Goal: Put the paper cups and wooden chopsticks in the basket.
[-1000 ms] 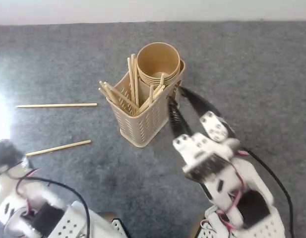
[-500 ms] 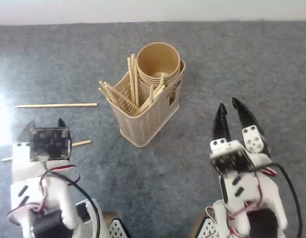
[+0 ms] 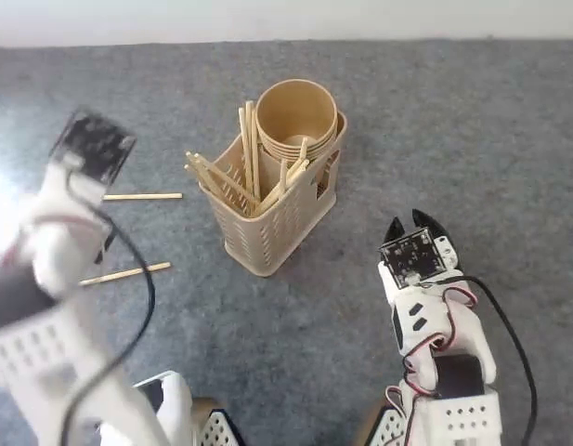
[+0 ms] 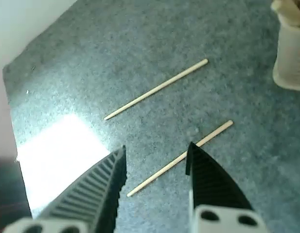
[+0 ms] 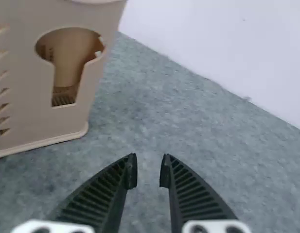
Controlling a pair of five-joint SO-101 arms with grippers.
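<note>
Two chopsticks [image 3: 142, 196] lie left of the basket [image 3: 267, 242].
Left jaws part open above one chopstick [image 4: 210, 136]; right jaws barely apart, empty.

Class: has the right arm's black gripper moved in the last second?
Yes: the right gripper has pulled back from the beige slotted plastic basket toward its own base.

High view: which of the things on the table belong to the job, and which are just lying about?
Job:
- basket
- paper cups, stacked in the basket
- chopsticks standing in the basket
- far loose chopstick, on the carpet
- near loose chopstick, on the carpet

Not the job:
- grey carpet
- white wall behind it
</note>
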